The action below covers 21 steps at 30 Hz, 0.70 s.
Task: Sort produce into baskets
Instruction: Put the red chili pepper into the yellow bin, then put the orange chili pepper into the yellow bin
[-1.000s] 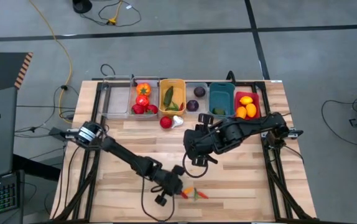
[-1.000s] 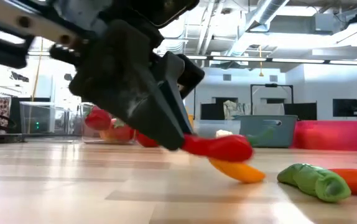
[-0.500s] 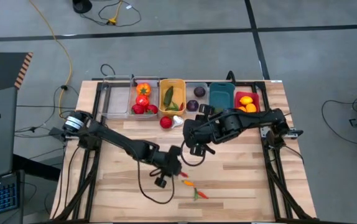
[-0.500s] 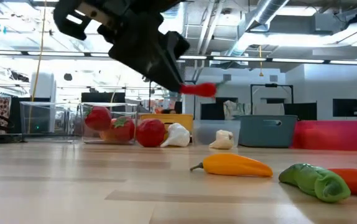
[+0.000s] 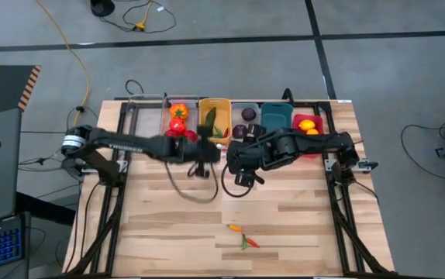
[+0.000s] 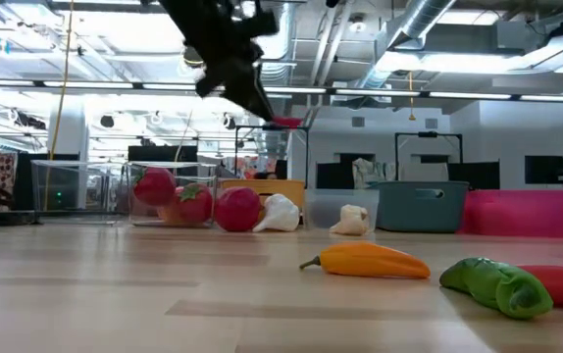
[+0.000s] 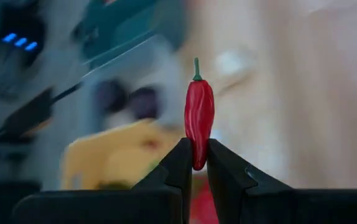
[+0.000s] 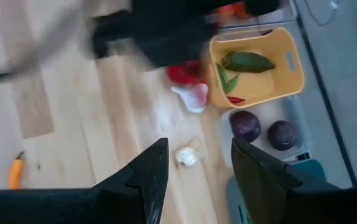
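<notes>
Left gripper (image 7: 194,163) with its fingers clamped on the lower end of a red chili (image 7: 199,118); the chili's long axis runs straight out from the fingertips, stem end foremost. In the high view this gripper (image 5: 205,149) hangs just at the near edge of the yellow basket (image 5: 224,103), which already holds green pieces and, in the right wrist view, one small red chili (image 8: 235,99). The move to come probably turns on this relation: the basket lies just to the side of the chili, so a short move over the rim should put the chili above it.

Right gripper (image 8: 195,163), fingers apart and holding nothing, above the worktop (image 5: 284,225) next to the left gripper; a garlic bulb (image 8: 186,155) lies on the boards just ahead of it. A red tomato (image 8: 183,73) and a white garlic piece (image 8: 191,97) lie at the yellow basket's near wall, close under the left arm's path. The clear basket (image 8: 293,115) beside it holds two dark purple balls (image 8: 245,126). The two arms work close together, a likely point of interference. An orange chili (image 6: 368,261), a green chili (image 6: 494,284) and another red one (image 6: 562,284) wait close together, near the worktop's front edge.
</notes>
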Each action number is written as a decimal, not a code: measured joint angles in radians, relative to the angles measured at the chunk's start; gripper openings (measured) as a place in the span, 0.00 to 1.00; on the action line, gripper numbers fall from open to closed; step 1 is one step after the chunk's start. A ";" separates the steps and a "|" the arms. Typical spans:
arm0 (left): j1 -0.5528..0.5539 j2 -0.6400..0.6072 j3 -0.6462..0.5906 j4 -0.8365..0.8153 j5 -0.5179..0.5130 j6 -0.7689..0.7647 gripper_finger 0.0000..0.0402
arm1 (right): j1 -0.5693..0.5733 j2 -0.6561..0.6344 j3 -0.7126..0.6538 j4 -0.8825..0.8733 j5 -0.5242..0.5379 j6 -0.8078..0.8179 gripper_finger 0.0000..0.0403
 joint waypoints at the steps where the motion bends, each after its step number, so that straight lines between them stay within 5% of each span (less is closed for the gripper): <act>1: 0.035 0.000 0.000 0.001 -0.008 0.013 0.08 | 0.003 0.000 0.000 0.000 -0.015 0.001 0.50; 12: 0.365 0.028 0.000 0.085 0.084 0.012 0.11 | 0.055 0.000 0.000 0.000 -0.074 -0.003 0.50; 21: 0.436 0.028 0.000 0.080 0.092 -0.074 0.32 | 0.125 0.001 0.000 0.000 -0.182 0.064 0.50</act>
